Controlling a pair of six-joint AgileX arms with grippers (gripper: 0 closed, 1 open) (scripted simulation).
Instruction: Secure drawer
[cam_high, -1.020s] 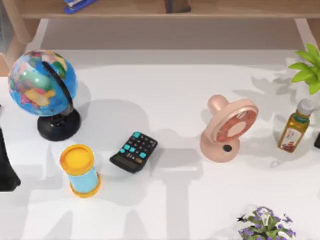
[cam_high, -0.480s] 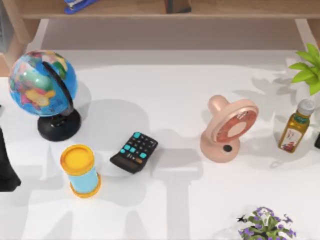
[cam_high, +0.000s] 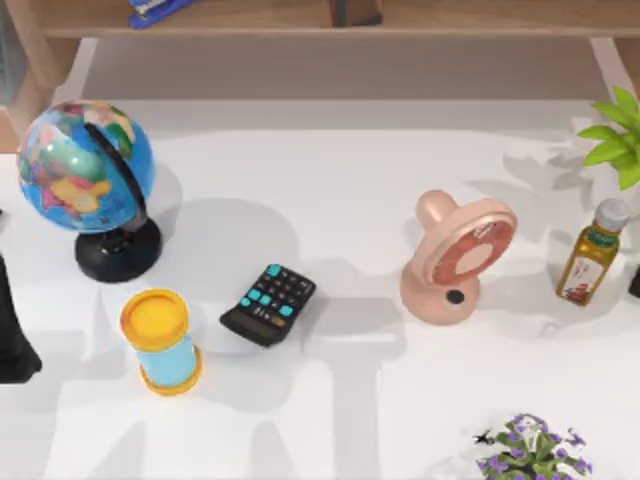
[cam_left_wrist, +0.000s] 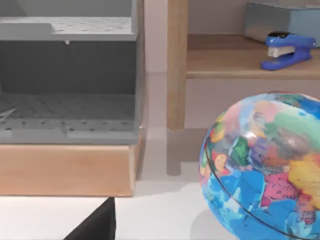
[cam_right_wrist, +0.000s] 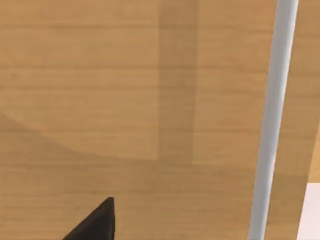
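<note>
Looking down on the white worktop (cam_high: 340, 200): globe (cam_high: 88, 180) at the far left, yellow-capped blue cylinder (cam_high: 160, 340) near it, black calculator (cam_high: 268, 304) just beside that, pink fan (cam_high: 458, 262) right of centre, oil bottle (cam_high: 590, 255) near the right edge. Left arm (cam_high: 12, 335) dark at the left edge, right arm (cam_high: 636, 282) a sliver at the right edge.

Seen from the left wrist: drawer (cam_left_wrist: 67, 115) beside a wooden shelf (cam_left_wrist: 240, 62), grey perforated inside in view above its wooden front; blue stapler (cam_left_wrist: 285, 49) on that shelf. Left tool (cam_left_wrist: 97, 226) just a dark tip, well apart from the drawer, opening impossible to tell.

Seen from the right wrist: close against a wooden panel (cam_right_wrist: 125, 100) with a pale bar (cam_right_wrist: 272, 125). Right tool (cam_right_wrist: 95, 222) again a dark tip, opening impossible to tell.
</note>
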